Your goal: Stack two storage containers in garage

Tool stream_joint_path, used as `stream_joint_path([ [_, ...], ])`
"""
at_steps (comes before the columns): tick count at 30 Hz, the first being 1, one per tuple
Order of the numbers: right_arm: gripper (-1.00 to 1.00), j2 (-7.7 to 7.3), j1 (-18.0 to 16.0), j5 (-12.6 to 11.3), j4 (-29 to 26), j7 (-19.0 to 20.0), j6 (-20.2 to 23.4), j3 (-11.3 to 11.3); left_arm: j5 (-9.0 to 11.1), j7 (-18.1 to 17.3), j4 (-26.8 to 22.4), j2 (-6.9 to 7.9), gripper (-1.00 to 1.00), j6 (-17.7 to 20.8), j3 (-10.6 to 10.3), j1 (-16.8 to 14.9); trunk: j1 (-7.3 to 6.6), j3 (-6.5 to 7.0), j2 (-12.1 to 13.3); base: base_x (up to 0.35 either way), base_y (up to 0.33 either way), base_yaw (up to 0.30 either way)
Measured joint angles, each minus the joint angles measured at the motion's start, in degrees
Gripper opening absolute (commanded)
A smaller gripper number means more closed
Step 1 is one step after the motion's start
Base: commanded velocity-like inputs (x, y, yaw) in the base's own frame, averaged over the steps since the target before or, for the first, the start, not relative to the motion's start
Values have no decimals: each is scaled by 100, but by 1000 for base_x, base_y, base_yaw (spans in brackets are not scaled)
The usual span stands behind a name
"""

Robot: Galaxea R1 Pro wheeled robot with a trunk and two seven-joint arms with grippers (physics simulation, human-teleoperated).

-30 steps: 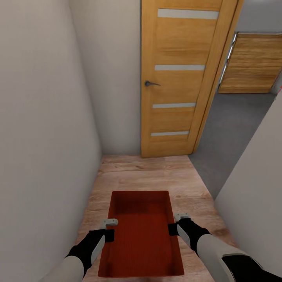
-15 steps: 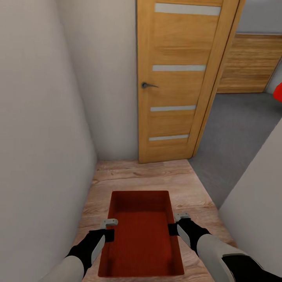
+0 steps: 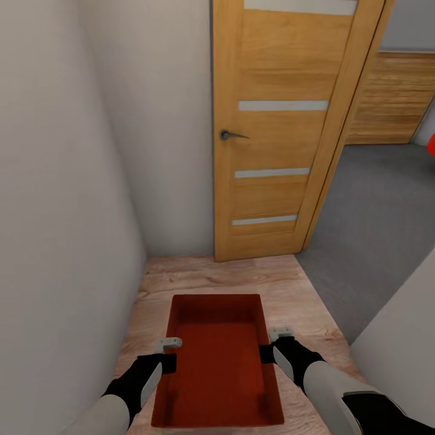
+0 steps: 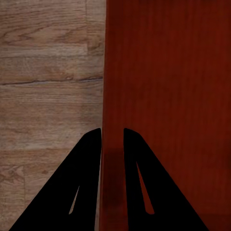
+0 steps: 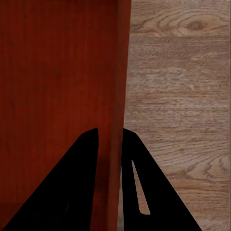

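A: What's around, quick?

B: Narrow hallway. Plain cream wall (image 3: 66, 181) close on the left, another pale wall corner (image 3: 405, 338) at lower right. Straight ahead a wooden door (image 3: 284, 127), honey-coloured grain, four thin frosted strips across it, dark lever handle (image 3: 232, 135) on its left edge. It stands swung open against the end wall.

A: Anything blocking?

B: The door and end wall close off the straight line; the opening is to the right of the door, onto grey concrete floor (image 3: 374, 229), matte and speckled. Beyond it, wide panelled wooden doors (image 3: 389, 96), and a sliver of something red (image 3: 431, 145) at the right edge, too cut off to name.

A: Floor under the robot?

B: Light wood planks (image 3: 211, 278), visible grain and knots.

A: Task item?

B: One storage container (image 3: 217, 356), red-orange, shallow, rectangular, open top, smooth walls, empty inside. Held level in front of the trunk, above the planks, long side pointing ahead.

A: Grippers?

B: Left gripper (image 4: 112, 144) pinches the container's left long wall, one black finger inside, one outside. Right gripper (image 5: 109, 144) does the same on the right wall. Both narrow, clamped on the rim. In the head view the left gripper (image 3: 168, 344) and right gripper (image 3: 280, 333) sit opposite each other mid-length.
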Motion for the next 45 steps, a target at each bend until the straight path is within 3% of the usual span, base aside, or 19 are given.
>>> stream_joint_path([
  [45,-100,0,0,1,-4,0,0,2,0,0,-2,0,-100,-5,1,1,0,0,0,345,0,0],
])
